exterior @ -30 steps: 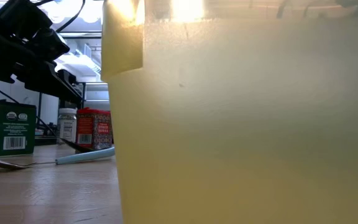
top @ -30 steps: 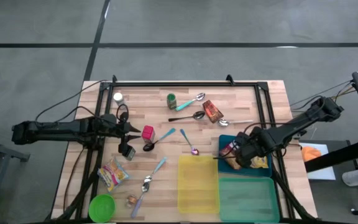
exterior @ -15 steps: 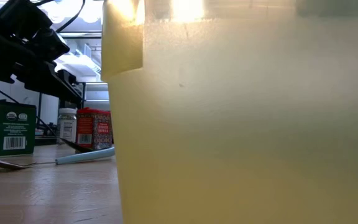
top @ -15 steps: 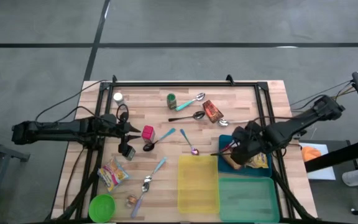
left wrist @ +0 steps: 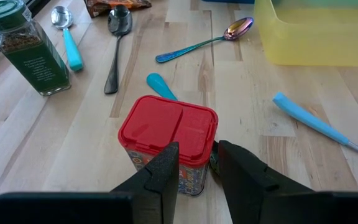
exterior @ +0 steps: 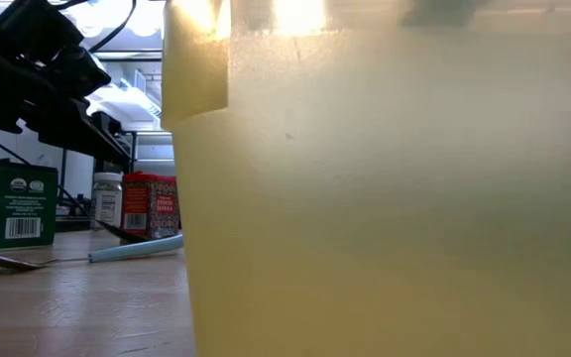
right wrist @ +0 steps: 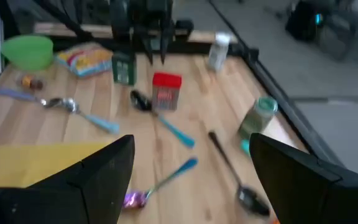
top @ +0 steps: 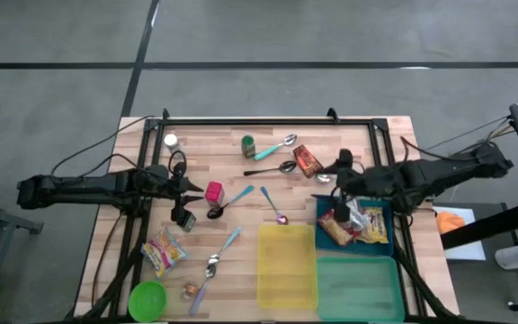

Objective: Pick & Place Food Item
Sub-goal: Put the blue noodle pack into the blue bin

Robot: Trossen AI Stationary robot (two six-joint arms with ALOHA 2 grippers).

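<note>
Two food packets, an orange one (top: pixel 332 231) and a yellow-white one (top: pixel 370 225), lie in the blue bin (top: pixel 380 250) at the table's right. My right gripper (top: pixel 335 180) (right wrist: pixel 188 180) hovers open over the bin's far edge, pointing toward the table's left, with nothing between its fingers. A striped snack packet (top: pixel 164 250) lies flat near the left front, and a brown packet (top: pixel 307 161) lies flat by the far spoons. My left gripper (top: pixel 194 187) (left wrist: pixel 197 171) waits just short of the red box (left wrist: pixel 168 142), its fingers a narrow gap apart.
A yellow bin (top: pixel 286 265) and a green bin (top: pixel 360 288) stand at the front right. Several spoons (top: pixel 272 167) lie across the middle. A green spice jar (top: pixel 248 146), a white jar (top: pixel 171 141), a dark green box (top: pixel 184 219) and a green bowl (top: pixel 147 298) also stand about.
My right gripper has risen out of the blue bin and gone toward the table's far edge, tipping from pointing down to nearly level and rolling. The packets in the bin, which it covered before, now lie in plain view.
</note>
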